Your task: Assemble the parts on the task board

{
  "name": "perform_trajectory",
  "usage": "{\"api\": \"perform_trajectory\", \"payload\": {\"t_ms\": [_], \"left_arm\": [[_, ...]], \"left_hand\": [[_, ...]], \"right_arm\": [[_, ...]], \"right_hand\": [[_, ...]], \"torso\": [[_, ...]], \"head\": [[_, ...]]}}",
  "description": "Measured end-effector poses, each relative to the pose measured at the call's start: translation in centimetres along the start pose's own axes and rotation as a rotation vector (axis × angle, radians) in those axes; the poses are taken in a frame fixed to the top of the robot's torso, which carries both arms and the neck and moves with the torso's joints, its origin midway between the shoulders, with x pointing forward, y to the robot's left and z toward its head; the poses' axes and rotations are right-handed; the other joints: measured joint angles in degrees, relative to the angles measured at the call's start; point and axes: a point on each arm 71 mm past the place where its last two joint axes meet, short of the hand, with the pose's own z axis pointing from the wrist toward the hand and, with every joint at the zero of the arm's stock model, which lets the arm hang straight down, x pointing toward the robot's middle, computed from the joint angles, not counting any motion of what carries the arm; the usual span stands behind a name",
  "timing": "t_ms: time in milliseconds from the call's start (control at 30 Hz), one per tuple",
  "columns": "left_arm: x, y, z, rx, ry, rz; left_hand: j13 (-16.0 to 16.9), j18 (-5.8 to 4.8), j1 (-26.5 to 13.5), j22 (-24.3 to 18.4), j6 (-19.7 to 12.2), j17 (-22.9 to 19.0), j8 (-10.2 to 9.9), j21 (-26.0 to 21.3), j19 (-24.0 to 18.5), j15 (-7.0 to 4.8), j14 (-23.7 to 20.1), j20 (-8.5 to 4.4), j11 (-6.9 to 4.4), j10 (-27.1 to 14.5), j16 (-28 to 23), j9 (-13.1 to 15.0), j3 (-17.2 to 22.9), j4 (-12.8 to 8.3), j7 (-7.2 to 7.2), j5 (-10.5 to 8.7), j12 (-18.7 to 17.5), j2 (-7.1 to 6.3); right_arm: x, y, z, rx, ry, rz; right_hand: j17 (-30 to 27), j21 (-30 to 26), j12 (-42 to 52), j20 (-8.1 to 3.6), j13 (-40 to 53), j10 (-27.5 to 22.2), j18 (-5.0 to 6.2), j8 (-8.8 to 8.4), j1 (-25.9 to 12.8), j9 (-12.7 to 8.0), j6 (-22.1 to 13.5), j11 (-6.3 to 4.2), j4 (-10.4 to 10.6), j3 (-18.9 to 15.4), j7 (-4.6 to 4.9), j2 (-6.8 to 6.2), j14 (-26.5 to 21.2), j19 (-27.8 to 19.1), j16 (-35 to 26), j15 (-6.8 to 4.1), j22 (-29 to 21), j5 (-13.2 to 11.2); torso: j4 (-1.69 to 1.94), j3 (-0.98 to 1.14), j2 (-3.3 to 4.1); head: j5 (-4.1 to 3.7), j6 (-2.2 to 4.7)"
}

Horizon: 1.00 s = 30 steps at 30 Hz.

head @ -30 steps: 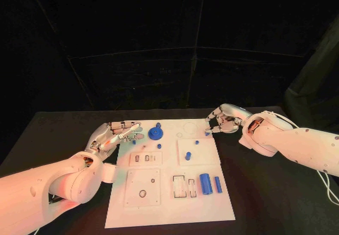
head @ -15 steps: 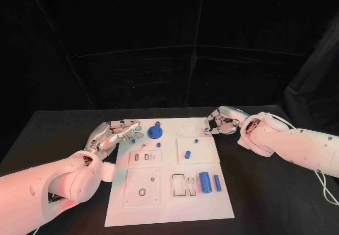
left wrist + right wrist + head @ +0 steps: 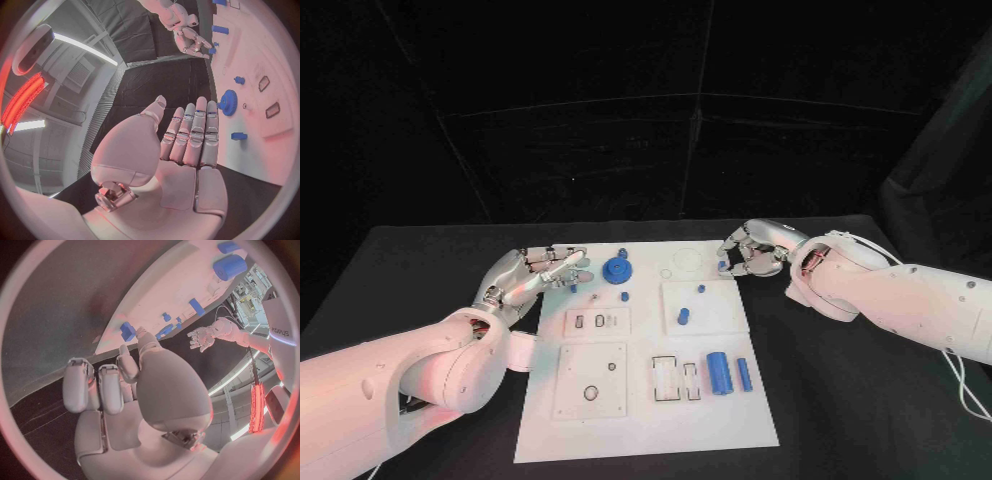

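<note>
A small blue part is near the fingertips of the right hand, not yet held, at about one o'clock on the task board, just over its right edge. The left hand is held flat with fingers extended and together, holding nothing, at ten o'clock beside the board's left edge. A blue gear sits near twelve o'clock, with a large blue cylinder and a thinner one at five o'clock. The step in hand appears to be grasping of the small blue part; once gripped, it is best kept upright and lowered slowly into its seat. Open black table lies at three and nine o'clock for withdrawal; the board's rim should be cleared first.
</note>
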Motion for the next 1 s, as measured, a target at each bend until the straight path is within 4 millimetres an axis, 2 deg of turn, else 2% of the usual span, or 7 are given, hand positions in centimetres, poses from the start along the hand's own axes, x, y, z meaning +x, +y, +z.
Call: {"api": "perform_trajectory", "payload": {"t_ms": [367, 867, 1000], "left_arm": [[0.0, 0.0, 0.0, 0.0, -0.001, 0.0], [-0.1, 0.0, 0.0, 0.0, -0.002, 0.001], [-0.1, 0.0, 0.0, 0.0, -0.002, 0.001]], "left_hand": [[0.0, 0.0, 0.0, 0.0, 0.0, 0.0, 0.0, 0.0, 0.0, 0.0, 0.0, 0.0, 0.0, 0.0, 0.0, 0.0, 0.0, 0.0, 0.0, 0.0, 0.0, 0.0], [0.0, 0.0, 0.0, 0.0, 0.0, 0.0, 0.0, 0.0, 0.0, 0.0, 0.0, 0.0, 0.0, 0.0, 0.0, 0.0, 0.0, 0.0, 0.0, 0.0, 0.0, 0.0], [0.0, 0.0, 0.0, 0.0, 0.0, 0.0, 0.0, 0.0, 0.0, 0.0, 0.0, 0.0, 0.0, 0.0, 0.0, 0.0, 0.0, 0.0, 0.0, 0.0, 0.0, 0.0]], "right_arm": [[0.5, -0.1, 0.1, -0.001, 0.016, -0.004], [1.3, -0.2, 0.1, 0.001, 0.035, -0.007], [1.3, -0.2, 0.1, 0.002, 0.035, -0.008]], "right_hand": [[0.0, 0.2, 0.5, -0.21, 0.3, 0.2, 0.0, 0.65, 1.0, 0.1, 1.0, -0.21, -0.6, 0.3, -0.24, 1.03, 0.0, 0.2, 0.2, 0.0, 0.0, -0.5], [0.0, 0.4, 0.7, -0.19, 0.6, 0.2, 0.0, 0.9, 1.6, 0.1, 1.8, -0.22, -1.0, 0.3, -0.29, 1.6, 0.0, 0.6, 0.5, 0.0, 0.0, -1.2], [0.0, 0.4, 0.7, -0.26, 0.7, 0.4, 0.0, 1.16, 1.9, 0.2, 2.7, -0.42, -1.3, 0.7, -0.42, 1.95, 0.0, 0.7, 0.5, -0.04, 0.0, -2.6]], "torso": [[0.0, 0.0, 0.0], [0.03, 0.04, 0.0], [0.03, 0.05, 0.0]], "head": [[-0.04, -0.19], [0.13, -0.37], [0.04, -0.41]]}}
